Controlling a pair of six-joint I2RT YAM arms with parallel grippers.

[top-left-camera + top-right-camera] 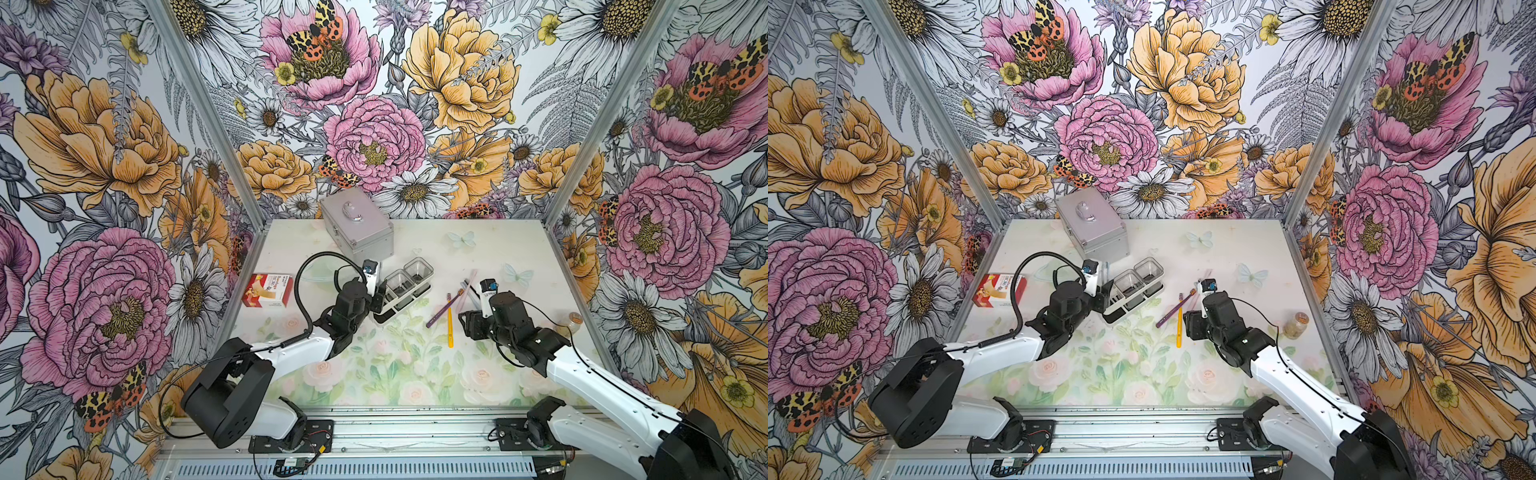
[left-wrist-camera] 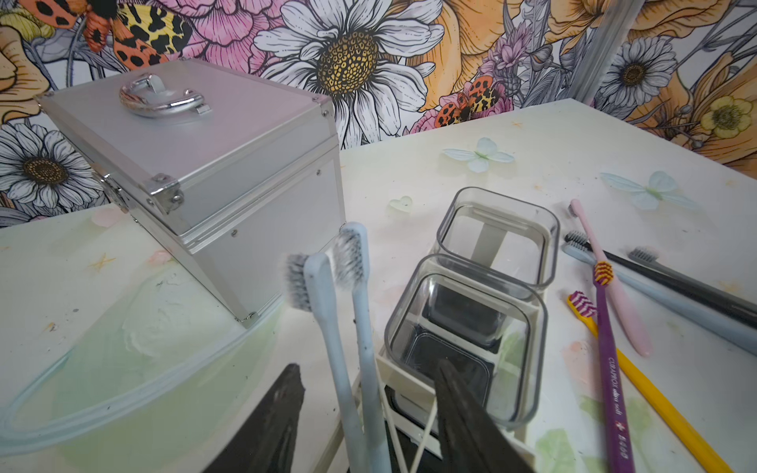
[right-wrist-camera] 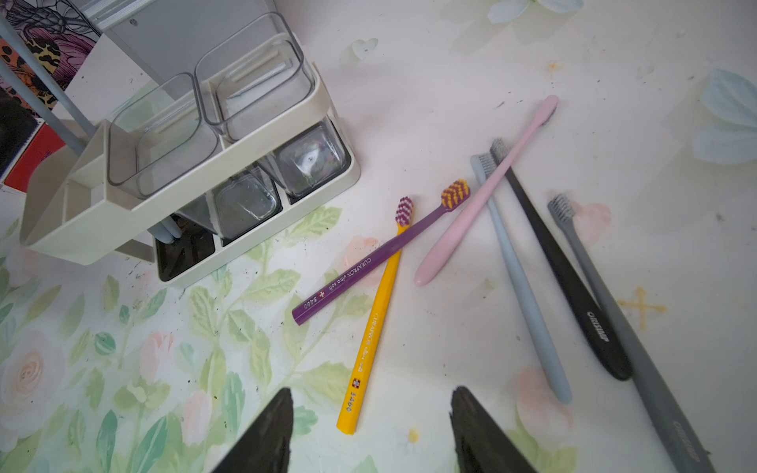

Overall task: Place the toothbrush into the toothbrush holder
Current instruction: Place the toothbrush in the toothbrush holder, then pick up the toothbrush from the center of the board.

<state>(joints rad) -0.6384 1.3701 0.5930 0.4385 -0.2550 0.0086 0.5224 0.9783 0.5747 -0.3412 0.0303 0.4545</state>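
Directions read as a clock laid on the top views, with 6 at the arms' bases and 12 at the far wall.

The right tool [image 3: 371, 391] has its fingers spread and grips nothing. In the right wrist view the butt of the yellow brush [image 3: 370, 327] shows between them, lying on the worktop [image 1: 395, 374]. That brush points its handle to 6 and its head to 12. The purple brush [image 3: 368, 262] lies on top of it, across its neck, running from 7 to 1.

At 3 o'clock of these two, four more lie loose. The pink brush [image 3: 471, 209] rests over the necks of a pale-blue brush [image 3: 523, 286] and the black brush [image 3: 561, 266], and the grey brush [image 3: 622, 340] lies just beside them. The right arm mostly hides these four in both top views. A jar [image 1: 569, 324] stands near the worktop's 3 o'clock edge.

At 10 o'clock of the yellow brush stands the holder [image 3: 102, 223], its length running from 7 to 1. The left tool [image 2: 367, 364] is at its 7 o'clock end. Its fingers are spread on either side of two pale brushes [image 2: 327, 327], which stand heads up in the open compartment with a gap to each finger.

A red box [image 1: 268, 289] lies at 9 o'clock of the holder, well apart. The silver case [image 1: 357, 226] stands at 11, just beyond the holder and near the far wall.
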